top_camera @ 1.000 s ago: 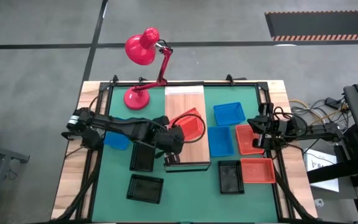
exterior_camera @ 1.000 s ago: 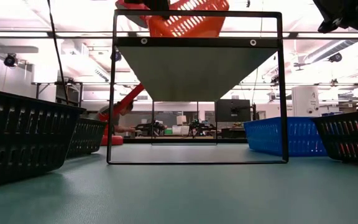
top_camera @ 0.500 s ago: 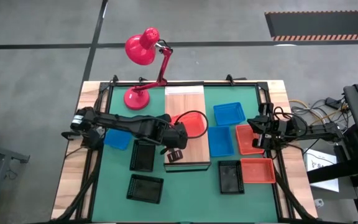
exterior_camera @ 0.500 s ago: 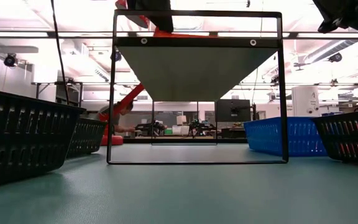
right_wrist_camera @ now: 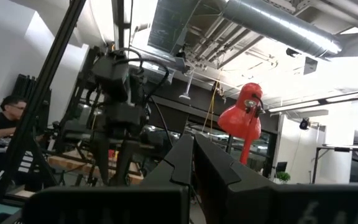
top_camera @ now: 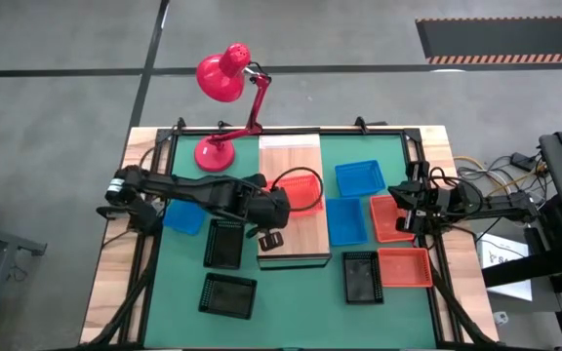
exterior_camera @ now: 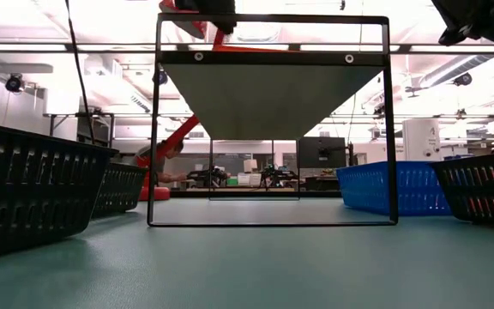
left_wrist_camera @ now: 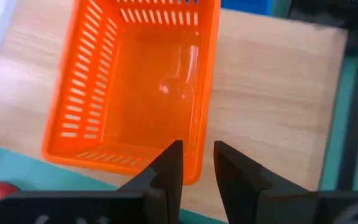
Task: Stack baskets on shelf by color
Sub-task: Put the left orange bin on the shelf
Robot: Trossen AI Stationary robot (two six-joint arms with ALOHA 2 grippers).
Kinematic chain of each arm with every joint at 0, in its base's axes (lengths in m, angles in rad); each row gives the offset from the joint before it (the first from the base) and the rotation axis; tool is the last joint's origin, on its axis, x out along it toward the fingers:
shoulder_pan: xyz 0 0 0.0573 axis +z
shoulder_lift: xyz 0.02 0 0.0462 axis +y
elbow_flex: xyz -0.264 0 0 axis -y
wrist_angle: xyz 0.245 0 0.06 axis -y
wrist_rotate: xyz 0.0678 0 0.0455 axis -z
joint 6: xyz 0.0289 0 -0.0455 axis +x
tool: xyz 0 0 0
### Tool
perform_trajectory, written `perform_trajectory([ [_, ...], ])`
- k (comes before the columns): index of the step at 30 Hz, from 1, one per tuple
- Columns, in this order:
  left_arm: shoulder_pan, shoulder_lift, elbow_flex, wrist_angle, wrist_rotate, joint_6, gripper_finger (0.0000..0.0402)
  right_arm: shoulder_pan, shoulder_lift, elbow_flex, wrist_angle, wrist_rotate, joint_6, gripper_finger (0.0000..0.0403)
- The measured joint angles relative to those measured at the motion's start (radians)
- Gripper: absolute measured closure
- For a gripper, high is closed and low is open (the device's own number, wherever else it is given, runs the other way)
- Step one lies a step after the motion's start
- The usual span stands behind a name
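Placing the first orange basket (left_wrist_camera: 135, 87) on the shelf (top_camera: 291, 156), left gripper (left_wrist_camera: 194, 163) fingers slightly apart just off its rim, right gripper (right_wrist_camera: 193, 163) pressed together idle at the table's right edge, other baskets unstacked.

left pincer (left_wrist_camera: 196, 163) parted, right pincer (right_wrist_camera: 193, 155) closed

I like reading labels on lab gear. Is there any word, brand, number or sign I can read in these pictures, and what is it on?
None can be read.
The baskets, such as the red-orange basket on the shelf, show no print.
The red lamp shows none either.
The papers beside the table are too small to read.
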Motion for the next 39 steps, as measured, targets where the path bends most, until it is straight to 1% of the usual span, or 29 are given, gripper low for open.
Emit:
perform_trajectory([
  [5,-0.019,-0.027,-0.005,0.062,0.000,0.003,0.0330,0.000,0.000,0.000,0.000,0.000,0.001,0.0394],
  [13,-0.085,-0.021,-0.075,0.215,0.005,0.125,0.0355,0.000,0.000,0.000,-0.001,0.000,0.003,0.0394],
  [18,-0.093,-0.021,-0.169,0.318,0.006,0.127,0.0374,0.000,0.000,0.000,-0.004,0.000,0.002,0.0394],
  [22,-0.093,-0.020,-0.239,0.353,-0.005,0.125,0.0390,0.000,0.000,0.000,-0.006,0.000,0.002,0.0394],
  [25,-0.085,-0.020,-0.282,0.363,-0.081,0.124,0.0399,0.000,0.000,0.000,-0.006,0.000,0.002,0.0394],
  [29,-0.064,-0.020,-0.294,0.365,-0.301,0.151,0.0400,0.000,0.000,0.000,-0.007,0.000,0.002,0.0394],
  [31,-0.046,-0.022,-0.293,0.366,-0.374,0.182,0.0400,0.000,0.000,0.000,-0.006,0.000,0.002,0.0394],
  [35,-0.021,-0.034,-0.289,0.381,-0.386,0.215,0.0400,0.000,0.000,0.000,-0.006,0.000,0.003,0.0394],
  [39,-0.031,-0.049,-0.292,0.397,-0.384,0.235,0.0400,0.000,0.000,0.000,-0.007,0.000,0.003,0.0394],
])
